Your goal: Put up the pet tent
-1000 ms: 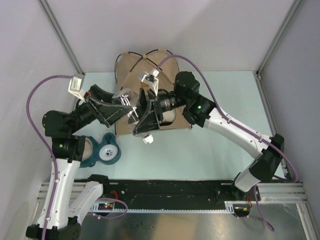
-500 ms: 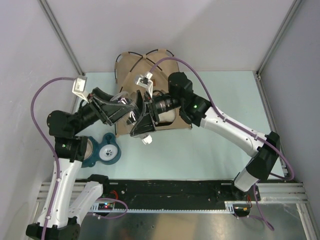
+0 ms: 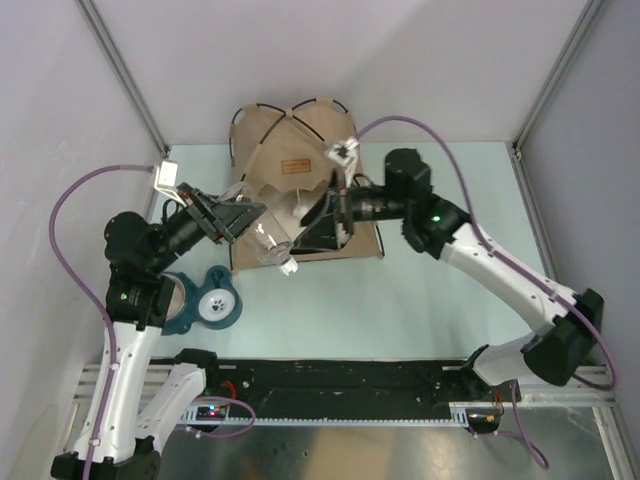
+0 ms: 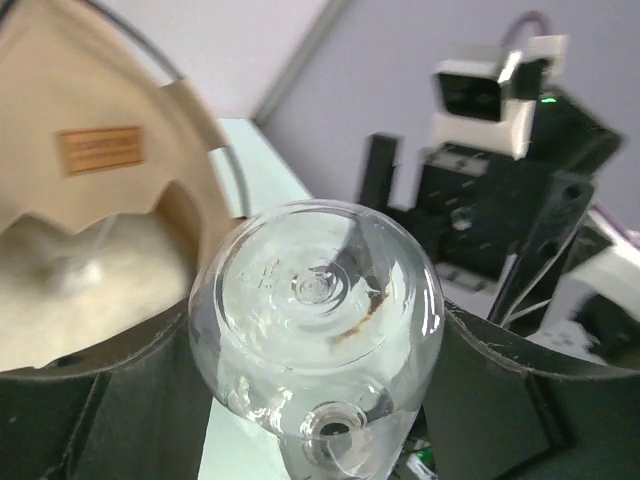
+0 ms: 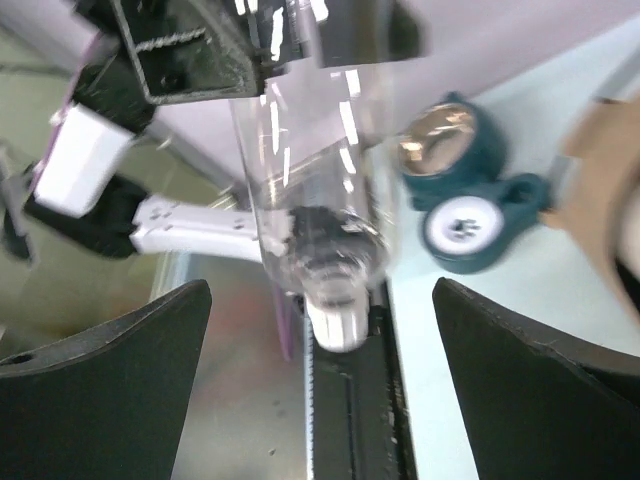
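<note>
Clear white-capped bottle (image 5: 305,180) and teal bowl stand (image 5: 470,205) beyond the wide-spread right gripper (image 5: 320,292).

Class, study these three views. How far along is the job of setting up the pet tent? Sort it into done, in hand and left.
Done: the pet tent stands domed on its poles, a cream pillow inside. In hand: the left gripper holds a clear bottle in front of the tent; the right gripper is open, holding nothing. Left: probably placing the bottle, perhaps near the teal bowl.
</note>
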Controlling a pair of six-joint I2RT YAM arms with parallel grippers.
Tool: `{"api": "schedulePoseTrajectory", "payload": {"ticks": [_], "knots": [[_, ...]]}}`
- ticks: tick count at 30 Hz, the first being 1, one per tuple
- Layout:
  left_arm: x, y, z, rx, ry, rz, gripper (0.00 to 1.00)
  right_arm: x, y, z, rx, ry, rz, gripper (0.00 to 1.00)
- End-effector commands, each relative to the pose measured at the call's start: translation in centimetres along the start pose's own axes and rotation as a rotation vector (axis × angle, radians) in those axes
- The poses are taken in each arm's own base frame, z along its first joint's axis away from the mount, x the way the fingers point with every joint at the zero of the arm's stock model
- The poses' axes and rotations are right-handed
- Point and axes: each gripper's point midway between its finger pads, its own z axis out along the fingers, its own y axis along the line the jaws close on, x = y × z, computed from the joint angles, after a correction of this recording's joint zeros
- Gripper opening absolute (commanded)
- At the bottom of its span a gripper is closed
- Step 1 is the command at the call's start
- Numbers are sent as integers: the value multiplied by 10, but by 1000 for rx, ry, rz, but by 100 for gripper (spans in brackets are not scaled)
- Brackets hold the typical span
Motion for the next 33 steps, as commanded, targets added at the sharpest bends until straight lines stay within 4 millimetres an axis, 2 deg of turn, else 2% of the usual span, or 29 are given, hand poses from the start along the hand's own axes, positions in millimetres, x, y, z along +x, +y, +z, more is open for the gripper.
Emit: {"api": "schedulePoseTrajectory", "payload": {"ticks": [1,4,7,11,18,22,25,29,33], "knots": [[-2,48,-18,-285,-41,115,54,-24,-21,-53,240,-125,-40,100],[-3,75,-36,-442,-84,163,55,-8,-40,-68,390,-81,-79,99],[-7,105,-63,-646,-140,216,54,7,-55,-73,489,-32,-95,100],[-8,141,-101,-883,-186,305,54,24,-68,-67,533,11,-65,99],[0,190,-141,-1198,-206,336,48,40,-83,-47,544,37,-35,97],[1,209,-149,-1336,-238,341,47,47,-91,-41,550,51,-13,96],[5,220,-148,-1371,-276,336,46,49,-94,-42,557,52,1,95],[8,228,-149,-1375,-354,336,46,50,-99,-47,566,41,17,95],[15,233,-138,-1278,-413,392,48,54,-105,-51,561,33,58,95]]}}
